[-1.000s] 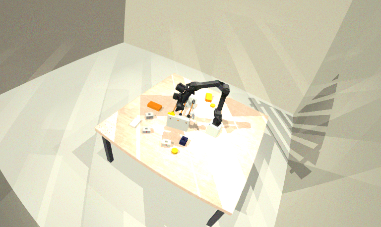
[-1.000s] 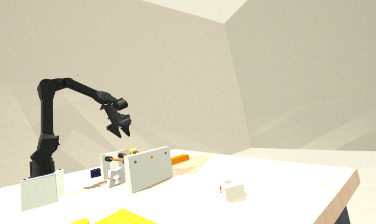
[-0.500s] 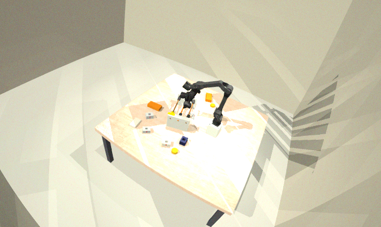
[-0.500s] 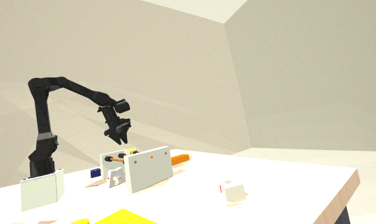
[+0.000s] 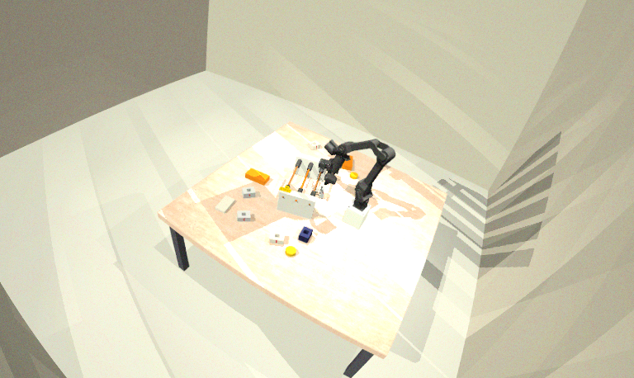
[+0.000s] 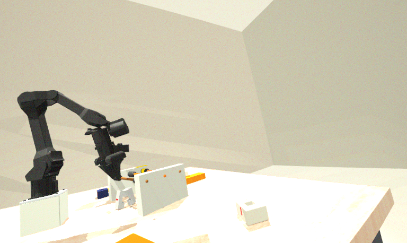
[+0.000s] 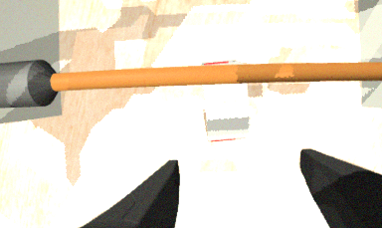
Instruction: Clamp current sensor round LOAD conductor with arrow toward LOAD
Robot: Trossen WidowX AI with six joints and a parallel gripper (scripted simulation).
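Note:
The open split-core sensor [image 5: 321,193] [image 6: 118,200] [image 7: 228,123] stands pale grey on the table beside the conductor rack, jaws up, a red mark on its side. My gripper [image 6: 118,178] [image 7: 239,162] is open and empty, above the sensor beside the nearest conductor [image 5: 318,181] [image 7: 149,78]. In the wrist view that orange conductor crosses beyond the fingertips, and the sensor shows beyond and between them. The yellow LOAD marker [image 5: 285,188] sits on the rack's front panel, at the conductor farthest from the arm base, the LOAD conductor [image 5: 293,174]. The sensor's arrow direction is unclear.
The rack's white end panel [image 5: 290,207] [image 6: 161,191] stands close to the sensor. Several closed sensors, one a white sensor [image 5: 276,239], lie around. A navy block [image 5: 305,234] [image 6: 102,193], an orange block [image 5: 256,177] [image 6: 195,178], a yellow disc [image 5: 290,251] and a pale block [image 5: 224,204] are also there.

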